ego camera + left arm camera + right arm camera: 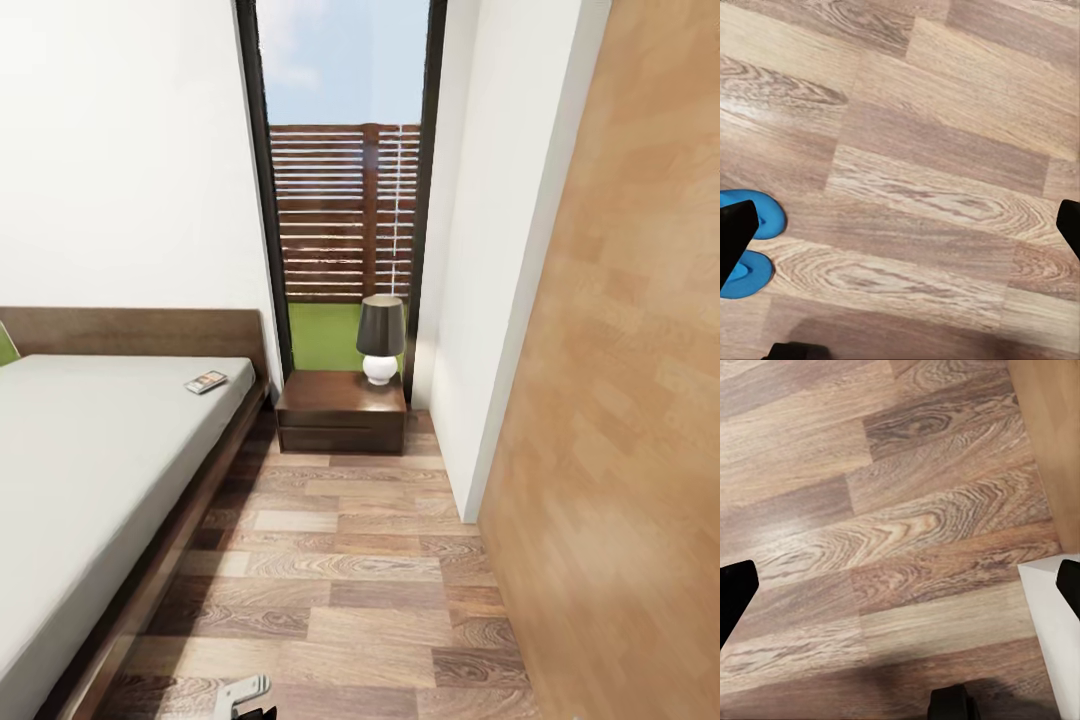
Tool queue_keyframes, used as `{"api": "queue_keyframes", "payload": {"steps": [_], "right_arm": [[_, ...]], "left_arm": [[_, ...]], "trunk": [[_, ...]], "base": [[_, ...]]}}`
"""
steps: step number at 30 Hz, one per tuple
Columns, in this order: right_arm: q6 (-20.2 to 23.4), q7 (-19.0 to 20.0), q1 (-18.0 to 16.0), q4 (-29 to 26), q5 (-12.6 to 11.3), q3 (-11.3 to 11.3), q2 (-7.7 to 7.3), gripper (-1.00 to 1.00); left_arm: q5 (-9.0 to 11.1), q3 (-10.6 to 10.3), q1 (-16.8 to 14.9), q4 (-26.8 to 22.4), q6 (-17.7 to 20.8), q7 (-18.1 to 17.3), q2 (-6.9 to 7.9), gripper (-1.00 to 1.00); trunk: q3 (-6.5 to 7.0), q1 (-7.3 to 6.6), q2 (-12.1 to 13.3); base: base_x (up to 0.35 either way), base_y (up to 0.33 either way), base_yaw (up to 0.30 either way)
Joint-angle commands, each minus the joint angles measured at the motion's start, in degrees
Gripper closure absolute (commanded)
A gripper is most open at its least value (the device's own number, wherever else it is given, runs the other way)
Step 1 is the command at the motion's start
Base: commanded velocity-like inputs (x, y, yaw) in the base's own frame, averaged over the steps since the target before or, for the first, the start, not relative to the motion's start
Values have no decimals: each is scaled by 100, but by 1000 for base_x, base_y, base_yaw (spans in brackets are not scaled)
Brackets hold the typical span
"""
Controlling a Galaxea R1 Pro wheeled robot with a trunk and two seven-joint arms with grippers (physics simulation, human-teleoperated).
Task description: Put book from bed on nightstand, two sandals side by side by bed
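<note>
The book (205, 381) lies flat on the grey mattress of the bed (90, 470), near its head end and right edge. The dark nightstand (342, 412) stands just right of the bed under the window. In the left wrist view two blue sandals (763, 214) (746, 276) lie close together on the wood floor, partly hidden behind one black finger (735, 232). My left gripper (900, 229) hangs open above bare planks, with the sandals beside that finger. My right gripper (900, 589) is open too, over the floor with nothing between its fingers.
A lamp (381, 338) with a dark shade takes up the right half of the nightstand top. A white wall corner (470, 400) and a tall light-brown panel (620, 420) line the right side of a floor aisle (340, 580). The wall's base (1054, 645) is near my right gripper.
</note>
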Motion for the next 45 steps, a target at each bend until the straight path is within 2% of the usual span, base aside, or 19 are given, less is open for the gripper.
{"api": "queue_keyframes", "payload": {"steps": [1, 10, 27, 45], "right_arm": [[-20, 23, -7, 7, -58, 48, -2, -100], [-20, 23, -8, 10, -58, 48, -2, -100], [-22, 23, -7, 9, -58, 48, -2, -100], [-20, 22, -7, 10, -58, 48, -2, -100]], "left_arm": [[60, -45, -5, 10, -24, -19, 0, -100], [60, -45, -5, 10, -24, -19, 0, -100], [60, -45, -5, 10, -24, -19, 0, -100], [60, -54, -5, 10, -24, -19, 0, -100]], "trunk": [[4, 0, -3], [80, 0, -3], [134, 0, -3], [140, 0, -3]], "base": [[0, 0, 0], [0, 0, 0], [4, 0, 0], [285, -15, 0]]}}
